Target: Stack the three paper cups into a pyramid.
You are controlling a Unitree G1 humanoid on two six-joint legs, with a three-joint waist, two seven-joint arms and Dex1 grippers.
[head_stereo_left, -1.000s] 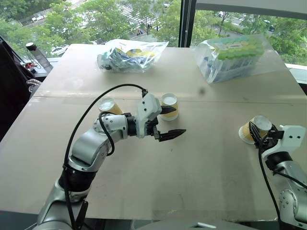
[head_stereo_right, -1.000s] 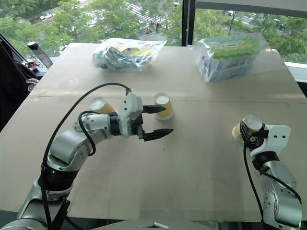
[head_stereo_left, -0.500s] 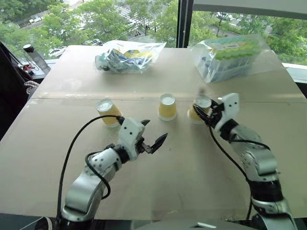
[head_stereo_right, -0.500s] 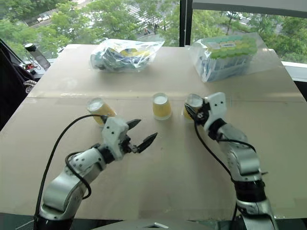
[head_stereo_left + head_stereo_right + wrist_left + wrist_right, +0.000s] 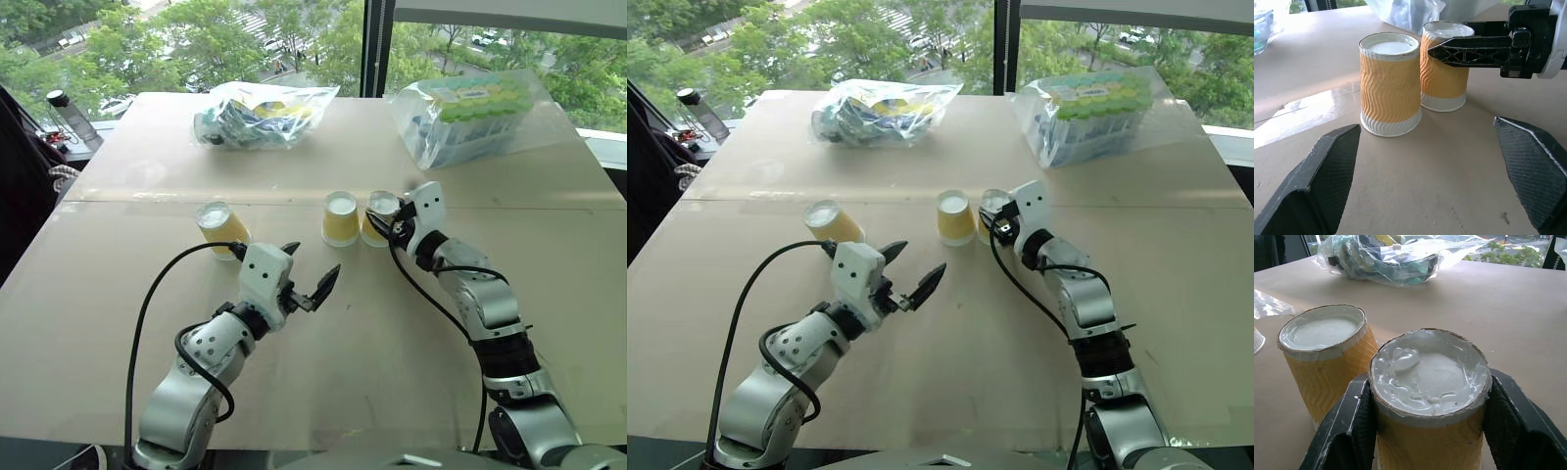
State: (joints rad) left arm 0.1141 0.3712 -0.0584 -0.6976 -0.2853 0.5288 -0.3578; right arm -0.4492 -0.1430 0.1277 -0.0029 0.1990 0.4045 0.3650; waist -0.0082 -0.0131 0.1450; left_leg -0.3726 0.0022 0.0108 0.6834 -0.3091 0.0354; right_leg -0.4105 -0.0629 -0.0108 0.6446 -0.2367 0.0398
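At nine o'clock on the tan cardboard-covered table point(image 5: 549, 323), a small tapered yellow-orange paper cup with a white base point(image 5: 222, 228) stands upside down, well apart from the other two. Just toward six o'clock of it hangs the left gripper point(image 5: 312, 282), its two black fingers spread wide with nothing between them; it points toward three o'clock, short of the middle cup.

Near the table's centre a second yellow-orange cup point(image 5: 340, 218) stands upside down on its own — no gripper touches it. Just beside it at three o'clock, nearly touching, is the third yellow-orange cup point(image 5: 378, 217), also inverted and resting on the table. The right gripper point(image 5: 392, 221) is clamped on this cup, one black finger on either flank just below its white base; the left wrist view shows one finger point(image 5: 1469, 49) lying across the cup's upper wall.

Toward twelve o'clock lie a clear plastic bag of blue and yellow packets point(image 5: 263, 114) and, at one o'clock — a clear plastic bag of green-capped packaged bottles point(image 5: 475, 116).
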